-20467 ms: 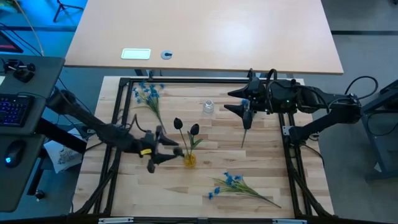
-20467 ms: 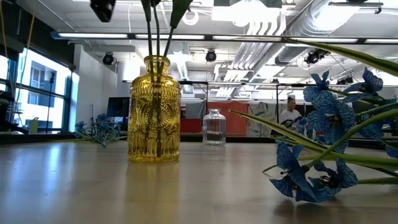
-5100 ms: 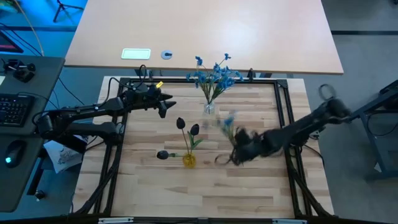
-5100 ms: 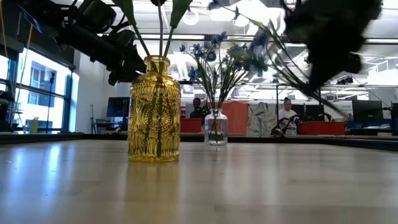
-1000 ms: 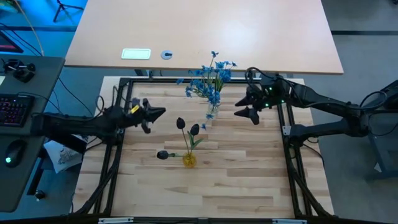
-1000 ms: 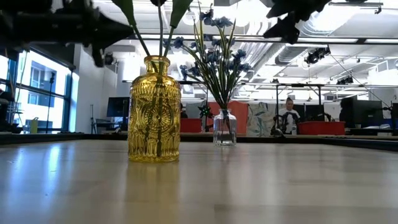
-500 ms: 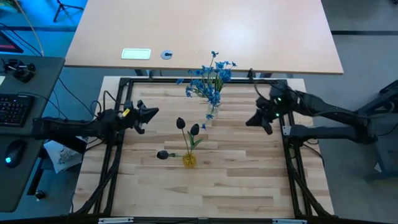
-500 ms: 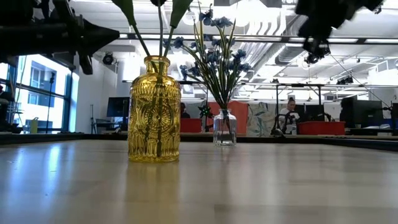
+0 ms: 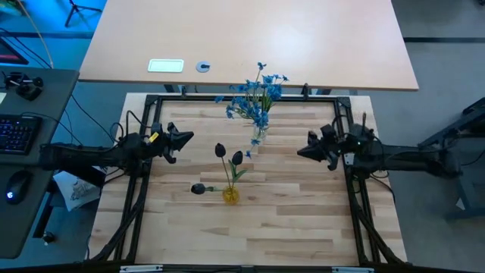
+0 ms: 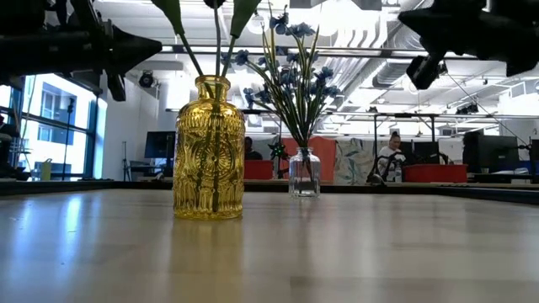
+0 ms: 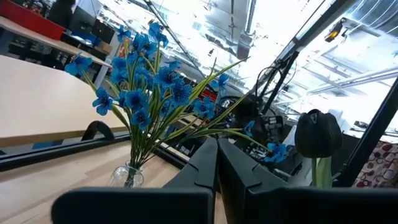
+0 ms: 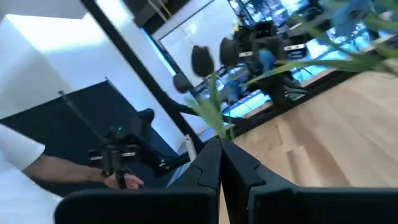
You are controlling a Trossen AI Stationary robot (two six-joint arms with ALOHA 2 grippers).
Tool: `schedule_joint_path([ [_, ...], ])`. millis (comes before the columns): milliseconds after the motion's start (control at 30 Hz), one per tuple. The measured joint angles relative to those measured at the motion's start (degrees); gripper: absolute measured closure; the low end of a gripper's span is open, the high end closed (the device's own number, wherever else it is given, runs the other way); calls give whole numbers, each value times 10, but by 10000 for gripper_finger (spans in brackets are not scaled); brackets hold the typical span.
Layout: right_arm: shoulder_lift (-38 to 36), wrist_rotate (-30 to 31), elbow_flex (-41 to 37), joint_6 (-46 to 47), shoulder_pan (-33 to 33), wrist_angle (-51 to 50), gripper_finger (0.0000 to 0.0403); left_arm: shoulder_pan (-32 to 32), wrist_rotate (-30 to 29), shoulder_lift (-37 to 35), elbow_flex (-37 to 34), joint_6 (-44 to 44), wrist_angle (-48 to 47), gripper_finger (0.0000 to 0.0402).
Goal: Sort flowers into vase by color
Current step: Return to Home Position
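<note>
A: Where do your flowers stand?

B: Your blue flowers (image 9: 256,97) sit bunched in the clear vase (image 9: 258,137), far middle of the table (image 9: 303,220). Two black buds (image 9: 220,150) stand in the yellow vase (image 9: 230,196), nearer. A third bud (image 9: 198,188) leans out of it to the left.

A: And your grippers?

B: Your left gripper (image 9: 184,139) hangs at the left edge and your right gripper (image 9: 303,150) at the right edge, both with fingers pressed together.

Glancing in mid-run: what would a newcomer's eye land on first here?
The blue flowers fan out of the clear vase near the table's far edge. Nearer the middle, the yellow vase holds dark tulip buds. The left gripper and right gripper hover at the table's sides, both shut.
</note>
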Motion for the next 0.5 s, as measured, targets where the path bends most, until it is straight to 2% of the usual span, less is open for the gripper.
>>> schedule_joint_path([
  [267,-45,47,-82,-16,99,62,402,0,0,0,0,0,-3,401],
  [433,-105,75,-129,-32,105,58,402,0,0,0,0,0,-3,401],
  [500,-130,79,-130,-48,105,14,403,0,0,0,0,0,-3,401],
])
